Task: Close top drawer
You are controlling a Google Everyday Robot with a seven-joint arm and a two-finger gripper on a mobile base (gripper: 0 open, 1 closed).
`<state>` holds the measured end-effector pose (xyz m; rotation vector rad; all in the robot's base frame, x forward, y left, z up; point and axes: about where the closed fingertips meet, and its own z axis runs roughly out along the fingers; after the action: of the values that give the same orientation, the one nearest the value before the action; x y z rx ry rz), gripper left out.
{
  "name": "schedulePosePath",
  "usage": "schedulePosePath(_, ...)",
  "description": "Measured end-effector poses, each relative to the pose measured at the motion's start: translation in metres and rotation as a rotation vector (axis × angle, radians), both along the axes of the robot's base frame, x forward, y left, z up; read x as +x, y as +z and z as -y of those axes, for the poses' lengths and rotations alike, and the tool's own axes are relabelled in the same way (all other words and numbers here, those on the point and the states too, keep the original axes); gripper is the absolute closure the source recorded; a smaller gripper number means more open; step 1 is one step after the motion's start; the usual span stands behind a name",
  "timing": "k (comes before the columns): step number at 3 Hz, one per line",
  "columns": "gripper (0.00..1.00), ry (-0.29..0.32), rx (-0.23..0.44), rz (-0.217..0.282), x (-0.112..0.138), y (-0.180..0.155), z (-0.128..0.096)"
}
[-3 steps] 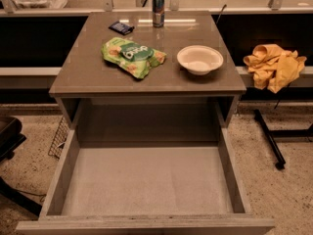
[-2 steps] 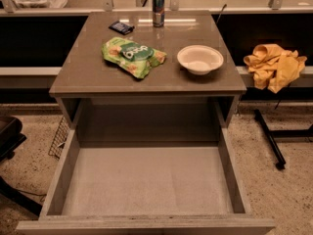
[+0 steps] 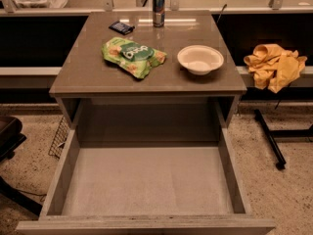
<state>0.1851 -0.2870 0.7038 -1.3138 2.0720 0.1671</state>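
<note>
The gripper is not caught in the camera view, so its state cannot be told, and nothing can be placed against it. The top drawer (image 3: 146,187) is seen pulled fully out of the grey cabinet (image 3: 83,77), its plain grey box lying open toward the bottom edge of the view, with the top of its front panel just inside that edge. On the cabinet top, a green snack bag (image 3: 133,57) is laid left of centre and a white bowl (image 3: 200,59) to its right, the two apart. Behind them a can (image 3: 158,8) is stood upright, with a small dark packet (image 3: 121,27) near it on the left. A yellow cloth (image 3: 275,65) is bunched on a ledge right of the cabinet.
</note>
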Motion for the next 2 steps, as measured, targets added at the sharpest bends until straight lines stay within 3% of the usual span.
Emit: schedulePosePath(2, 1.0, 0.01, 0.024, -0.002, 0.0006, -0.0077, -0.007)
